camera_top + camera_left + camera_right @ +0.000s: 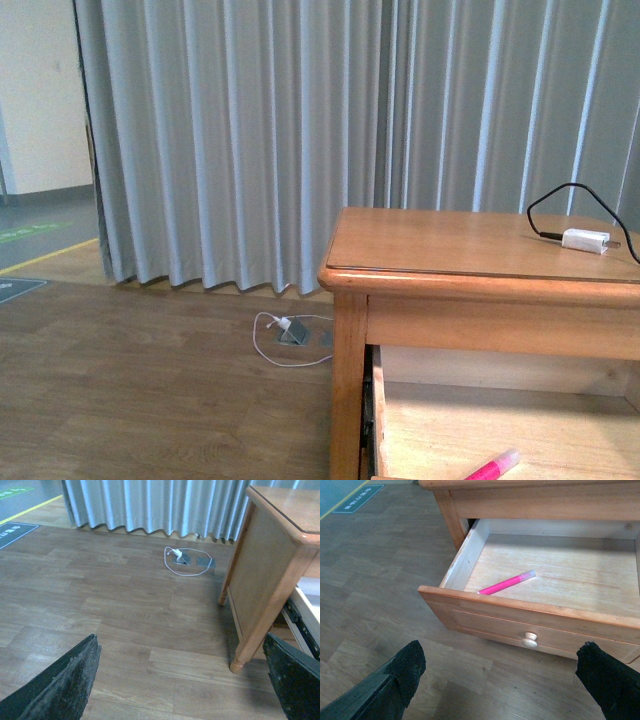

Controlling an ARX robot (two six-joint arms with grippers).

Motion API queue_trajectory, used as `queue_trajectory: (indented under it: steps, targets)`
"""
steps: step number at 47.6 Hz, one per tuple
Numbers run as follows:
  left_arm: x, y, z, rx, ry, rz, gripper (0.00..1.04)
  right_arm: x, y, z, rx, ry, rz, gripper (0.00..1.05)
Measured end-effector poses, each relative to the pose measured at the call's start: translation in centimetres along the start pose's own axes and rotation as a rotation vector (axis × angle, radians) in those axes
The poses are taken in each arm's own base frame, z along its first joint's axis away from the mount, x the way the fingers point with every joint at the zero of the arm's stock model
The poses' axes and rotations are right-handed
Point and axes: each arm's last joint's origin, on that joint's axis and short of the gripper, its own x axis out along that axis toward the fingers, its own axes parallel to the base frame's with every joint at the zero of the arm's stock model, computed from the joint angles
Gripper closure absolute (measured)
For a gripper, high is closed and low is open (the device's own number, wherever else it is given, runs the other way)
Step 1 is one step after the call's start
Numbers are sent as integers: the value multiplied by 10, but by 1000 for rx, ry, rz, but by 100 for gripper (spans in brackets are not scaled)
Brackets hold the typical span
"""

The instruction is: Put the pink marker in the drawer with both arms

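Right wrist view, pink marker (506, 584) lying in open drawer (470, 550) (knob (529, 640) facing out), both arms' jaws wide, empty

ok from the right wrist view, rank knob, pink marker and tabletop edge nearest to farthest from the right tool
1. knob, on the drawer front
2. pink marker, lying inside the drawer
3. tabletop edge, above the drawer's back

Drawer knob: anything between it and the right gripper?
Nothing visible. The right gripper is open above the floor in front of the drawer, and the knob is unobstructed. The marker lies inside the drawer.
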Motion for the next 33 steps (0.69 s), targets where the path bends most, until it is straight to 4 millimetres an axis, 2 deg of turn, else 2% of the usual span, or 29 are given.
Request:
queue_trajectory:
  steps: [5, 10, 16, 18, 29, 33]
  targets:
    - [0, 1, 0, -2, -9, -12, 8, 0, 0, 0, 0, 0, 0, 8]
    - [-3, 6, -6, 3, -91, -27, 25, 0, 0, 0, 0, 0, 0, 8]
    - [-7, 7, -15, 7, -100, -22, 47, 0, 0, 0, 0, 0, 0, 8]
    - [-9, 7, -19, 8, -99, -25, 59, 0, 0, 0, 0, 0, 0, 8]
    - [-15, 8, -29, 8, -101, -25, 99, 0, 0, 0, 0, 0, 0, 8]
    - [-17, 8, -32, 10, -101, -24, 101, 0, 0, 0, 0, 0, 0, 8]
